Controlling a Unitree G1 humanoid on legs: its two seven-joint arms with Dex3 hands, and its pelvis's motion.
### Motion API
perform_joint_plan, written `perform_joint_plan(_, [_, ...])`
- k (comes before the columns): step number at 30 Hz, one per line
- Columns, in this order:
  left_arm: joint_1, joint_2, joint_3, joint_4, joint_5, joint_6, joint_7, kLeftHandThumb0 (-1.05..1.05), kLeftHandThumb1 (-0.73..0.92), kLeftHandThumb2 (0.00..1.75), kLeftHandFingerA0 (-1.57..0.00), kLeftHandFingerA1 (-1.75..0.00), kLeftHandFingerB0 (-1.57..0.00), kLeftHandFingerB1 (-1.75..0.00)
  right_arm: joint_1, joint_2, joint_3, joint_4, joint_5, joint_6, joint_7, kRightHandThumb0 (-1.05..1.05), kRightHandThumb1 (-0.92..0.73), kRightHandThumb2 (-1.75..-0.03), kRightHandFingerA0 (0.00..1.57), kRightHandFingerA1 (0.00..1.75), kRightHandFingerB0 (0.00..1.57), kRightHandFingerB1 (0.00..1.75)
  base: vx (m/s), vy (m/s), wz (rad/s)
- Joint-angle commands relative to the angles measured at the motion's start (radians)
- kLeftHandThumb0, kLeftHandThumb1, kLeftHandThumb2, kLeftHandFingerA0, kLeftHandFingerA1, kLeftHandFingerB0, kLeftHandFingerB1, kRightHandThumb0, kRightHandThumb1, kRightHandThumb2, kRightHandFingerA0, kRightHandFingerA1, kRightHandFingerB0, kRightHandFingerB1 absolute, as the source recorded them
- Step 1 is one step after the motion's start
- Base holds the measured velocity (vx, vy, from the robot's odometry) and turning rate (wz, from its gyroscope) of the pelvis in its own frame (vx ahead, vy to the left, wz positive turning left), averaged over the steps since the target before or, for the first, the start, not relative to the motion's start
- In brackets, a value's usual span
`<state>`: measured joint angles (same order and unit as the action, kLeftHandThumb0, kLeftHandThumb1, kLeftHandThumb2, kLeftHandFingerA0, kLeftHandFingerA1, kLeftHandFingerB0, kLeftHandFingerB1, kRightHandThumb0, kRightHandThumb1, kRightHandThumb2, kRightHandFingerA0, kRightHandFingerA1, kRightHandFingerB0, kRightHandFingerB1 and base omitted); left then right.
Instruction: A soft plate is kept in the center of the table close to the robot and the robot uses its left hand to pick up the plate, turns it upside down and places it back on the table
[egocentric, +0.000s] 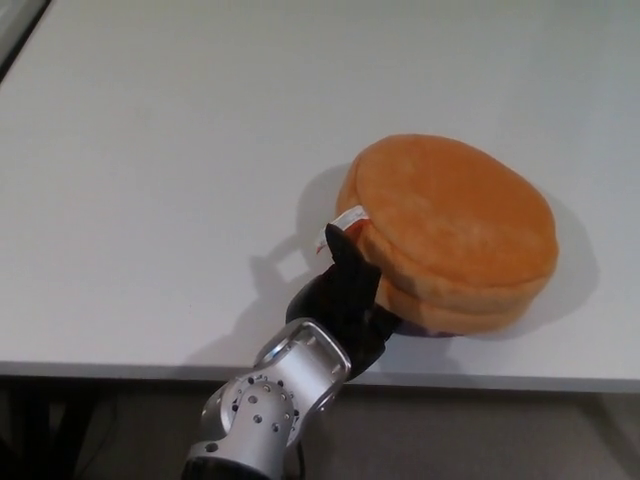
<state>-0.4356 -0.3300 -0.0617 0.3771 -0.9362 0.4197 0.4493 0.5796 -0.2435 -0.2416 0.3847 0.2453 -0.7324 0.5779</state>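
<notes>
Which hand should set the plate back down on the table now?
Left. The left hand is closed on the near-left rim of the orange soft plate, which is over the white table near its front edge. The right hand is not in view.

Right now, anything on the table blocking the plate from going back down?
Nothing visible. The left hand grips the orange soft plate at its near-left edge, and the white table around it is bare.

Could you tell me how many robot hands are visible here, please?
1: the left hand, at the table's near edge, gripping the orange plate. The right hand is out of view.
</notes>
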Motion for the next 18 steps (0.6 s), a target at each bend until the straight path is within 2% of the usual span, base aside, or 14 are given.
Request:
perform_joint_plan(1, [-0.011, -0.25, 0.029, -0.035, 0.056, -0.045, 0.234, -1.05, 0.91, 0.74, 0.0, 0.0, 0.0, 0.0, 0.0, -0.022, -0.003, 0.002, 0.02, 0.035, 0.008, -0.69, -0.82, -0.65, 0.53, 0.45, 0.29, 0.32, 0.0, 0.0, 0.0])
perform_joint_plan(2, [-0.027, -0.249, 0.026, -0.042, 0.077, -0.026, 0.302, -1.0, 0.92, 0.9, 0.0, 0.0, 0.0, 0.0, 0.0, -0.022, -0.003, 0.001, 0.02, 0.039, 0.007, -0.7, -0.81, -0.66, 0.53, 0.44, 0.29, 0.32, 0.0, 0.0, 0.0])
perform_joint_plan(3, [-0.043, -0.249, 0.02, -0.042, 0.11, -0.027, 0.359, -0.95, 0.92, 0.9, 0.0, 0.0, 0.0, 0.0, -0.005, -0.023, -0.004, 0.002, 0.018, 0.035, 0.005, -0.69, -0.81, -0.65, 0.52, 0.44, 0.29, 0.31, 0.0, 0.0, 0.0])
perform_joint_plan(7, [-0.045, -0.262, 0.013, -0.043, 0.15, -0.047, 0.44, -0.93, 0.92, 0.88, 0.0, 0.0, 0.0, 0.0, -0.002, -0.027, -0.008, -0.006, 0.019, 0.037, 0.004, -0.7, -0.82, -0.66, 0.53, 0.44, 0.29, 0.31, 0.0, 0.0, 0.0])
perform_joint_plan(8, [-0.03, -0.252, -0.003, -0.05, 0.167, -0.034, 0.451, -0.95, 0.92, 0.93, 0.0, 0.0, 0.0, 0.0, 0.003, -0.025, -0.007, -0.015, 0.025, 0.047, 0.006, -0.7, -0.81, -0.65, 0.53, 0.44, 0.3, 0.31, 0.0, 0.0, 0.0])
perform_joint_plan(18, [0.032, -0.234, -0.052, -0.066, 0.207, -0.045, 0.454, -0.93, 0.92, 0.83, 0.0, 0.0, 0.0, 0.0, 0.003, -0.021, -0.007, 0.01, 0.026, 0.021, 0.019, -0.68, -0.82, -0.65, 0.56, 0.44, 0.29, 0.31, 0.0, 0.0, 0.0])
